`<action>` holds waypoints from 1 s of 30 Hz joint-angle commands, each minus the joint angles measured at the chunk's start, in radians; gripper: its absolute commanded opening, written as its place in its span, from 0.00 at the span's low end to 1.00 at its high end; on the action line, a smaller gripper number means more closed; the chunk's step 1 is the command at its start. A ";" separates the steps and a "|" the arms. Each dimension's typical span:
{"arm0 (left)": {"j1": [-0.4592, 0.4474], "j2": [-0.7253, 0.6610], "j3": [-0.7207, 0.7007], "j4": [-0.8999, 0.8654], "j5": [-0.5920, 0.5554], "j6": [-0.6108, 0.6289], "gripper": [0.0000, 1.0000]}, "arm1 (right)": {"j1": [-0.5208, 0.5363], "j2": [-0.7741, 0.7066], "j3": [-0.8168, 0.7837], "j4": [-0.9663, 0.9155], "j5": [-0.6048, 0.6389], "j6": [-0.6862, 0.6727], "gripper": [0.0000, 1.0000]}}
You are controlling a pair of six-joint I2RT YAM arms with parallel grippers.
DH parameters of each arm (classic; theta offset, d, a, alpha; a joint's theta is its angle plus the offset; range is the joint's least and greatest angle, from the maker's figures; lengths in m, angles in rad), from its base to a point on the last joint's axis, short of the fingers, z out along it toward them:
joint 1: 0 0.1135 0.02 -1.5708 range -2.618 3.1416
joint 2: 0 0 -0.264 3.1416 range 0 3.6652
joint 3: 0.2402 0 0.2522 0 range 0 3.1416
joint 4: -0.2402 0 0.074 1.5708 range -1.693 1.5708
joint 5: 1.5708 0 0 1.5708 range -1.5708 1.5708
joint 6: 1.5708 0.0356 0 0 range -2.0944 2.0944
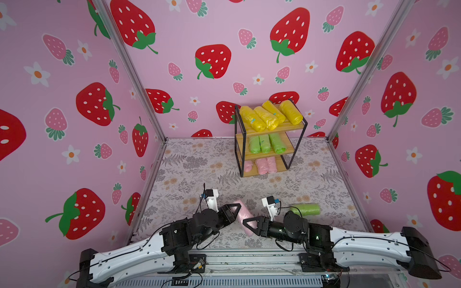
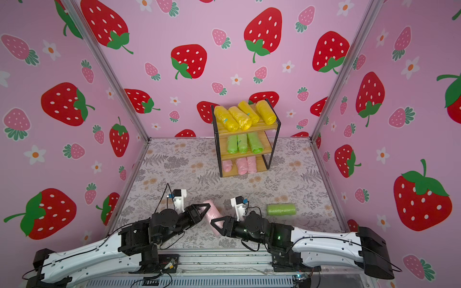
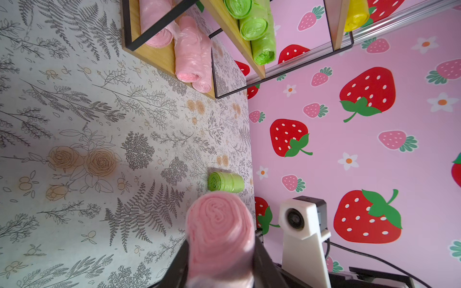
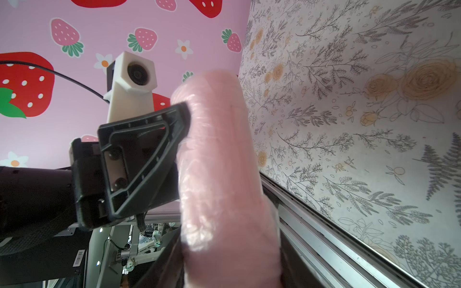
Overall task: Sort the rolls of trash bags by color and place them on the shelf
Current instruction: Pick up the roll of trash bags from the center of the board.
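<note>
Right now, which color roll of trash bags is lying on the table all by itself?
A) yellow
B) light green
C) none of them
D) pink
B: the light green roll lies alone on the floral table. The loose pink roll is clamped in the left end effector, and the yellow rolls sit on the shelf.

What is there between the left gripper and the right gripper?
A pink roll of trash bags spans the gap: the left gripper clamps its far end, the right gripper sits at its near end. Both top views show this.
</note>
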State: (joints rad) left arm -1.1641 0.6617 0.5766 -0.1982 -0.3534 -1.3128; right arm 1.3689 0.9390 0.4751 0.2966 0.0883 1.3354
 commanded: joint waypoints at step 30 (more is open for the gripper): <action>0.009 -0.074 -0.095 0.187 -0.080 -0.066 0.13 | 0.032 -0.020 -0.045 0.075 0.163 0.009 0.00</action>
State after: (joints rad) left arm -1.1603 0.5900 0.4698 -0.0792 -0.4294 -1.4052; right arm 1.3983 0.9474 0.4511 0.3672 0.1772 1.3525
